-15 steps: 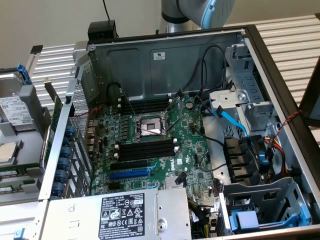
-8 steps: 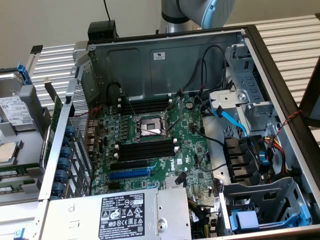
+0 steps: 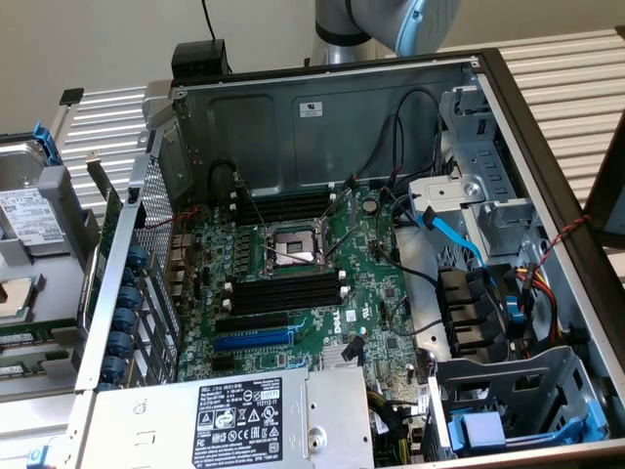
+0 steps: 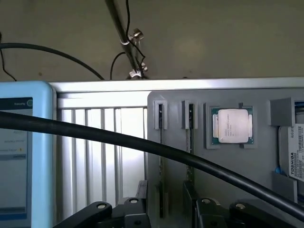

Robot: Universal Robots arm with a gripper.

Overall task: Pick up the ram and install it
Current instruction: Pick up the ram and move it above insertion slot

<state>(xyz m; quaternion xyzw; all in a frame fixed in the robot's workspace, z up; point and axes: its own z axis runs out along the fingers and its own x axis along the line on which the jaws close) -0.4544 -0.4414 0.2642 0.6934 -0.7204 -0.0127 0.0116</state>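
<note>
Wrist view: the gripper (image 4: 165, 202) hovers over the grey tray (image 4: 266, 156), jaws apart on either side of the ram (image 4: 161, 152), which stands on edge in the slot nearest the tray's edge, beside a second stick (image 4: 190, 152).

The case (image 3: 293, 122) is matt sheet metal, the motherboard (image 3: 376, 293) glossy, the processor lid (image 4: 232, 126) brushed metal.

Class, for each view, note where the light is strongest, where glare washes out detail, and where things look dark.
Exterior view: the ribbed table beyond the computer case is washed out bright, while the motherboard inside sits in dimmer, even light. Wrist view: glare whitens the table's ribs, the CPU lid gleams, and the black cable crosses as a dark band.
</note>
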